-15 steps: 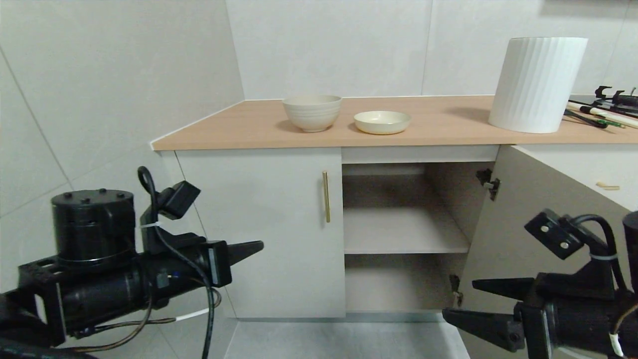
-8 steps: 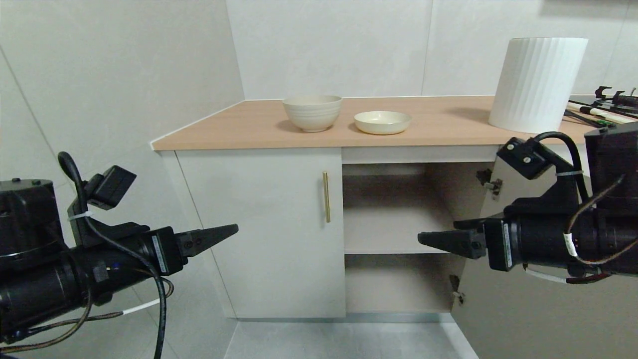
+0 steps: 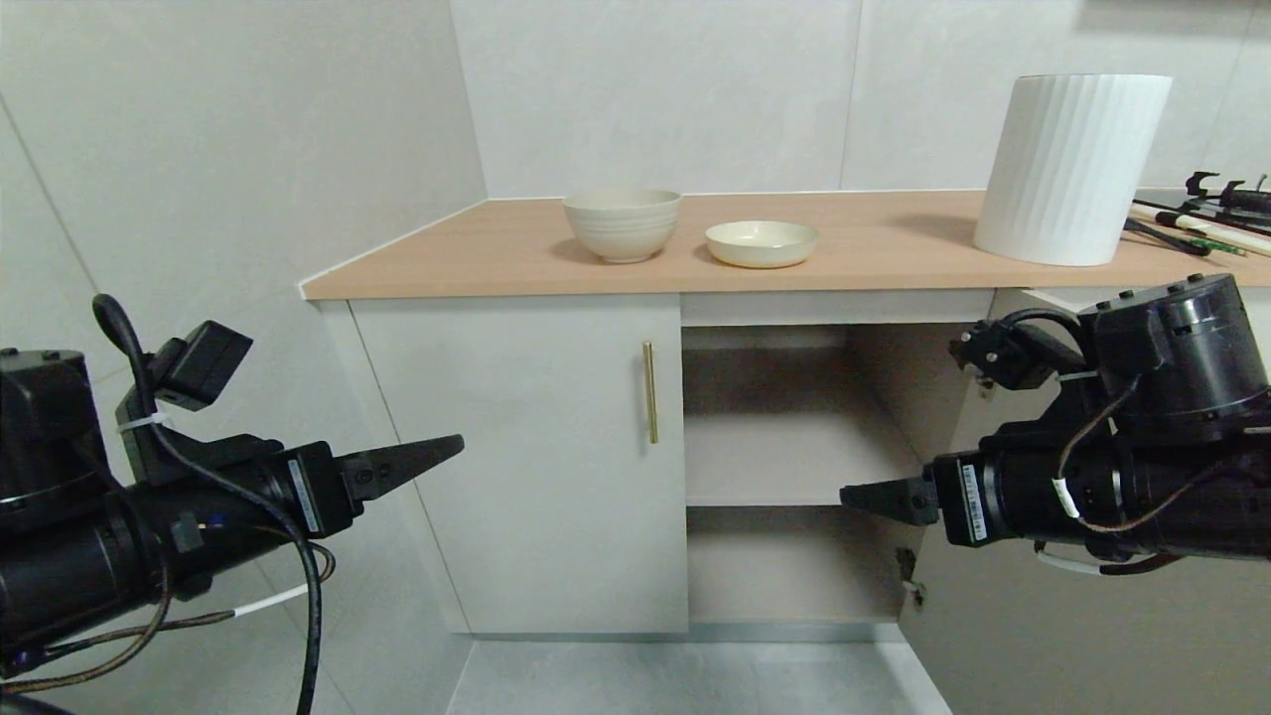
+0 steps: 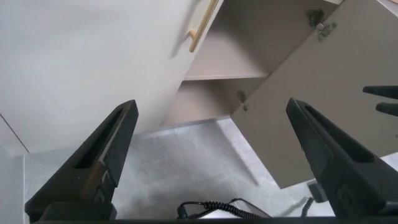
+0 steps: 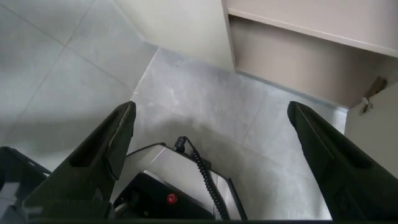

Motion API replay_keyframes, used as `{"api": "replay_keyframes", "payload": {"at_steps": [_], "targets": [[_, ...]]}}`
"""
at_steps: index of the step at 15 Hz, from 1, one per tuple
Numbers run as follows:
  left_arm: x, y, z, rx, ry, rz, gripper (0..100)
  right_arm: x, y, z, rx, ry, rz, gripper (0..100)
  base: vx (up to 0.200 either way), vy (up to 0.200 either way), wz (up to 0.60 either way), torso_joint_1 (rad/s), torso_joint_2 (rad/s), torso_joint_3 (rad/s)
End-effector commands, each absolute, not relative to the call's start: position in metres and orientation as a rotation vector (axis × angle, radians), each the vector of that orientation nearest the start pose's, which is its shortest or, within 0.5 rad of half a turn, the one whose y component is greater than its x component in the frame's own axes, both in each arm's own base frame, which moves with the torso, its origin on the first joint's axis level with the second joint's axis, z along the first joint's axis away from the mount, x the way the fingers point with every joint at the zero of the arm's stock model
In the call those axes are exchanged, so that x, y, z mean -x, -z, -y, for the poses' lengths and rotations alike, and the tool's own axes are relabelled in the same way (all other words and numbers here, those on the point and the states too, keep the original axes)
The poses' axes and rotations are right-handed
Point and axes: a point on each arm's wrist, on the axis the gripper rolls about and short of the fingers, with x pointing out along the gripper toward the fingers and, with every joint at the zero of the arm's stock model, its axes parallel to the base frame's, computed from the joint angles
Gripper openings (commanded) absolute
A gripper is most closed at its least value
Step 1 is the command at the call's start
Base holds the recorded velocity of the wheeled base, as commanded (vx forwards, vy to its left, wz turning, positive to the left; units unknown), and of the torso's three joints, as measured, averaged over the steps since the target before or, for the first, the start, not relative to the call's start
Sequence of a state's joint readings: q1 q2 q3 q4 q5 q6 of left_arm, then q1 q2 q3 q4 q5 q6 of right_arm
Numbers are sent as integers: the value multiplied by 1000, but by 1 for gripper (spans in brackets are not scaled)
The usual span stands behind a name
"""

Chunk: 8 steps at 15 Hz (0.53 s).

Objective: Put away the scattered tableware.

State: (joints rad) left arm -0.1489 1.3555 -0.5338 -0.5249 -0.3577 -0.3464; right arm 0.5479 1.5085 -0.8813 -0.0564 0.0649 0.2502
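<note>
1. One cabinet door [image 3: 1043, 645] stands open; storage has not begun.
2. Right gripper [image 3: 859, 494]: fingers spread, holding nothing; it has risen to the cabinet opening. Left gripper [image 3: 437, 455]: fingers spread, empty, pulled back slightly.
3. Bowl [image 3: 622, 224] and dish [image 3: 762, 242] sit side by side on the counter [image 3: 894, 248], unmoved, both still to stow.

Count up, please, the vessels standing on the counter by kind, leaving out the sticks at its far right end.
bowl: 1
dish: 1
canister: 1
Total: 3
</note>
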Motion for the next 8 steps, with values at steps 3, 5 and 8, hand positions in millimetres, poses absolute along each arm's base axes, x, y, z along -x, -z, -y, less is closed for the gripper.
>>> {"api": "replay_keyframes", "payload": {"at_steps": [3, 5, 8], "targets": [[-206, -189, 35, 370, 432, -373, 100, -203, -214, -126, -107, -529, -582, 100, 133, 0, 0, 5, 3, 0], [-205, -189, 35, 370, 433, -371, 100, -199, -216, -123, -106, -531, -574, 100, 200, 0, 0, 2, -2, 0], [-206, -189, 35, 370, 431, -371, 100, -199, -214, -124, -104, -534, -578, 100, 200, 0, 0, 4, 4, 4]]}}
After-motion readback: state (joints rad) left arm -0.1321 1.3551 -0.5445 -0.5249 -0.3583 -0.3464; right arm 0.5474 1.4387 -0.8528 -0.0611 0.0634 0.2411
